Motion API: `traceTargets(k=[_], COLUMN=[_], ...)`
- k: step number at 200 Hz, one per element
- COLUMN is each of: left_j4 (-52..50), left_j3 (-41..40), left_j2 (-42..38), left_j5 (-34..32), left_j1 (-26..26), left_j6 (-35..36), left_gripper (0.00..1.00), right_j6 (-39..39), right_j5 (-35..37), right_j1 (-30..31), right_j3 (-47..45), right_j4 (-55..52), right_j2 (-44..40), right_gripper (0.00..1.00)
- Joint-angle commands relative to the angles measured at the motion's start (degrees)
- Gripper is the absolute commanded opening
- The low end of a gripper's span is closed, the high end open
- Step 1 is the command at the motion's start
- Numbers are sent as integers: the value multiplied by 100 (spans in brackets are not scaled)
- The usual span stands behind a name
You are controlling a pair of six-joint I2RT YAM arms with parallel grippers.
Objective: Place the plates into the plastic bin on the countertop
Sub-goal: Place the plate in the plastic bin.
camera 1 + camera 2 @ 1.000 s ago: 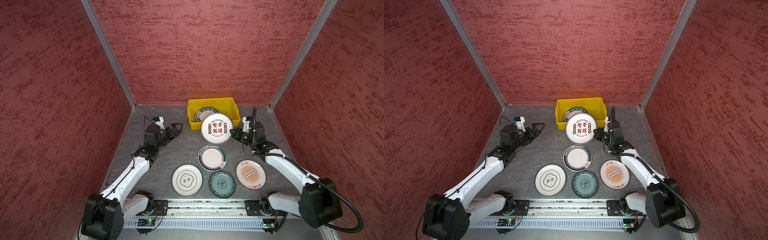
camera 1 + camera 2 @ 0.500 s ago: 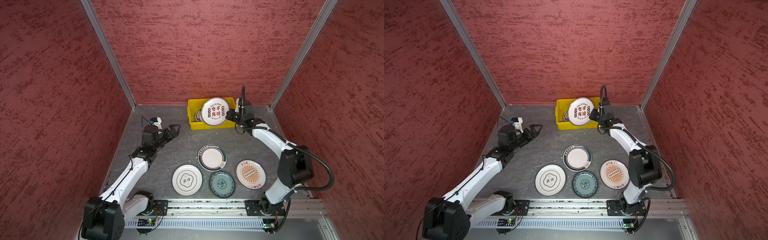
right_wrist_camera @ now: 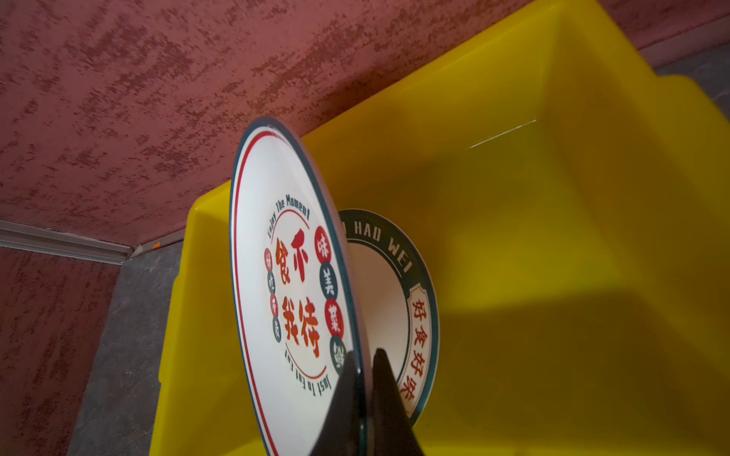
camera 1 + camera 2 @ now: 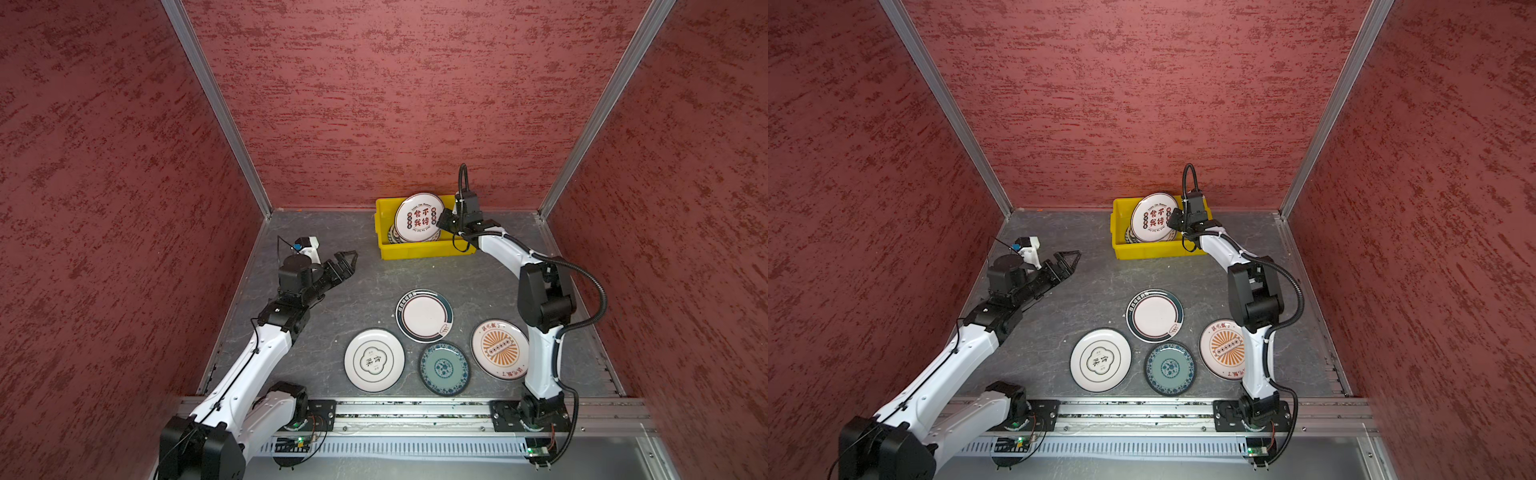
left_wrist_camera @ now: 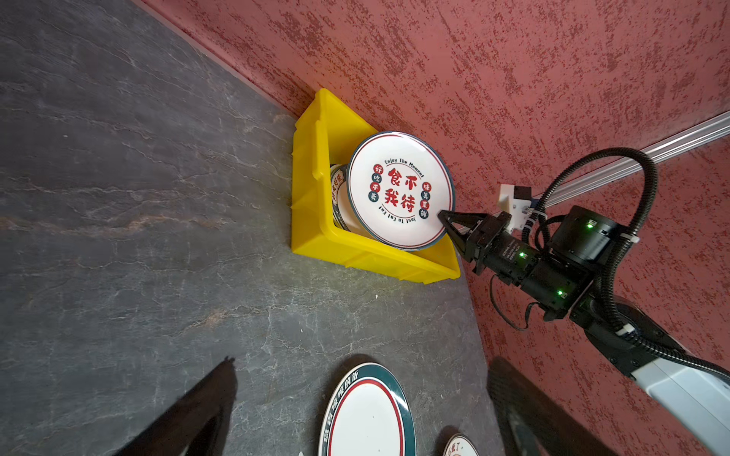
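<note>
The red-lettered plate (image 5: 401, 191) reads "Enjoy The Moment" and "Just To Eat Eat" — the green-rimmed plate (image 3: 395, 252) shows "WEI".

The plate (image 3: 292, 284) in front of me looks glazed, smooth and glossy. The bin (image 5: 375, 260) is shiny yellow plastic with a smooth face. The countertop (image 5: 118, 197) looks like matt grey stone, faintly veined. The walls (image 4: 395, 104) look like rough red plaster. My right gripper (image 3: 364, 352) is matt black; my arms (image 4: 257, 361) have smooth white plastic shells.

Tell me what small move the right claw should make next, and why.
Probably lower the plate a little, then open. The right claw pinches its rim, it hangs tilted over the bin, and another plate already lies inside.
</note>
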Motion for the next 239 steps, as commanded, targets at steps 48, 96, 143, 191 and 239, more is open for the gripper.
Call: traceTargets(k=[48, 96, 143, 191, 239], left_j4=[-102, -147, -139, -196, -353], left_j3=[-121, -121, -121, -103, -95], left_j2=[-90, -102, -86, -138, -149], left_j5=[-46, -104, -119, -102, -137], left_j1=[43, 52, 61, 70, 123], left_j6=[126, 147, 152, 130, 119], left_gripper=[99, 99, 99, 99, 99], right_j6=[146, 135, -2, -130, -361], right_j5=[142, -153, -40, 223, 365], right_j1=[-24, -28, -22, -19, -27], right_j3=[568, 696, 694, 487, -296], right_j4=[-202, -190, -252, -297, -29], right_j2=[474, 604, 511, 172, -822], right_gripper=[1, 35, 79, 90, 92])
